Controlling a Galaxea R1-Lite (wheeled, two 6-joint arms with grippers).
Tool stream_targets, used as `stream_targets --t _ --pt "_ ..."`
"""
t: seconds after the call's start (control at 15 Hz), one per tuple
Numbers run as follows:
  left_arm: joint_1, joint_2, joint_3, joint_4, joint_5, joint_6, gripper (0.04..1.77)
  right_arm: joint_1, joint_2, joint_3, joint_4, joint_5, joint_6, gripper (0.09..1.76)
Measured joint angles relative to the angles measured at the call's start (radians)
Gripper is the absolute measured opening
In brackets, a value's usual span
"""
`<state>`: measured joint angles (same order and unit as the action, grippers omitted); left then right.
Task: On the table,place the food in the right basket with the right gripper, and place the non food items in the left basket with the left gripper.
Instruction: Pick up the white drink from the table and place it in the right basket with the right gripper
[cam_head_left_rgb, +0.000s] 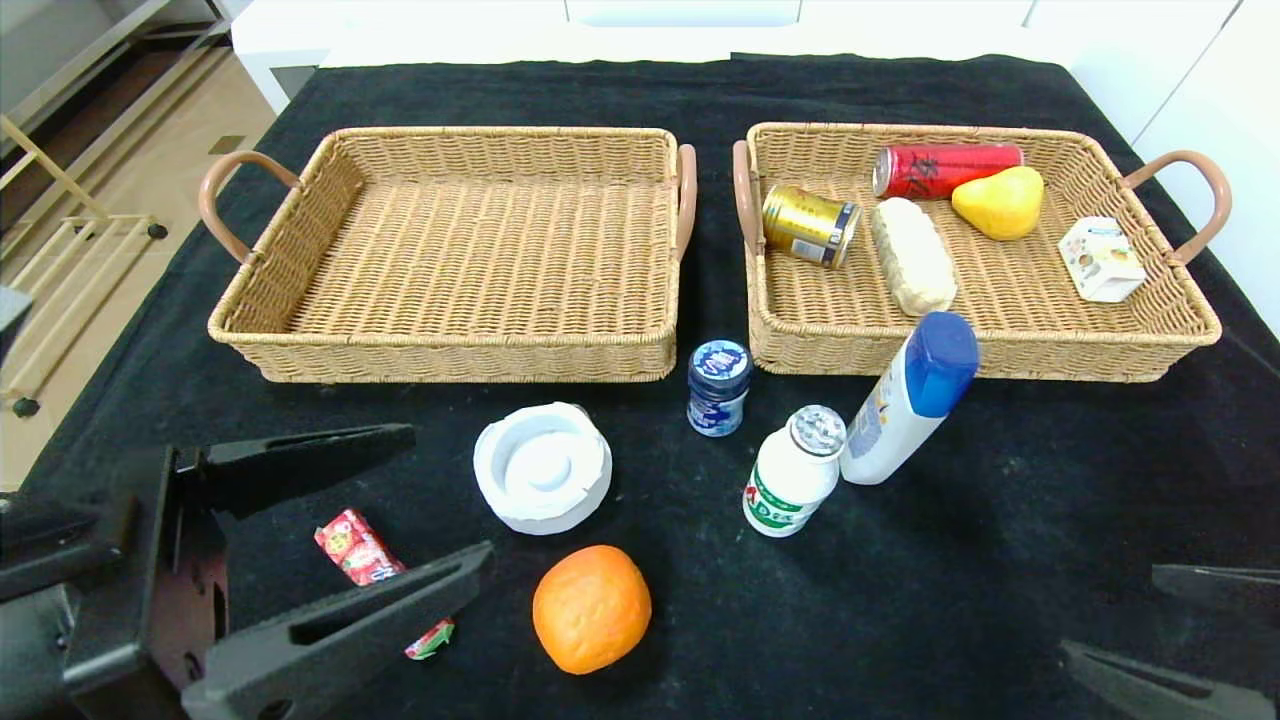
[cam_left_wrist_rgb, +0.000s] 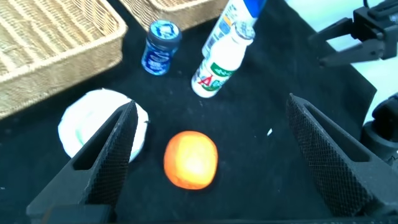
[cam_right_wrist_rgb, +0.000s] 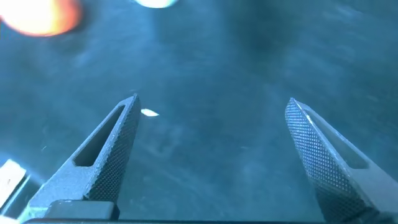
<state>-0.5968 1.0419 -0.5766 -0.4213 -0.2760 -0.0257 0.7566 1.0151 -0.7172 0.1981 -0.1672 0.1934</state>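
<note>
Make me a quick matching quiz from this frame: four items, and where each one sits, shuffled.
Items
1. orange
2. red can
3. white round dish
4. red candy wrapper

Places
A. lying in the right basket, at its far side
B. on the cloth between the open fingers of the left gripper
C. on the cloth in front of the left basket
D. on the cloth nearest the robot, near the middle

Pairs: 1-D, 2-A, 3-C, 4-B

matte black left end effector (cam_head_left_rgb: 440, 500), long tapered fingers (cam_left_wrist_rgb: 106, 155) with cross-hatched inner pads, slotted sides
</note>
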Motion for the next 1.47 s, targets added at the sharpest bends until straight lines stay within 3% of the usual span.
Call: stream_targets --t 0.13,0.4,0.73,0.93,1.47 --pt "-0.021 0.012 0.003 0.0 0.04 0.003 1.72 0.052 0.002 0.06 -0.104 0.003 -0.052 1.7" --pt "-0.034 0.019 0.004 -0.001 0.052 0.008 1.72 0.144 0.055 0.112 -0.248 -0.01 -0.063 1.7" --pt "-0.035 0.016 0.001 -0.002 0.065 0.013 1.72 0.235 0.2 0.115 -0.403 -0.116 -0.068 1.7" --pt "-0.035 0.016 0.001 -0.001 0.066 0.015 1.72 0.273 0.278 0.116 -0.534 -0.223 -0.072 1.7" --pt "-0.035 0.004 -0.003 -0.001 0.086 0.024 1.72 0.322 0.403 0.107 -0.749 -0.298 -0.117 1.7"
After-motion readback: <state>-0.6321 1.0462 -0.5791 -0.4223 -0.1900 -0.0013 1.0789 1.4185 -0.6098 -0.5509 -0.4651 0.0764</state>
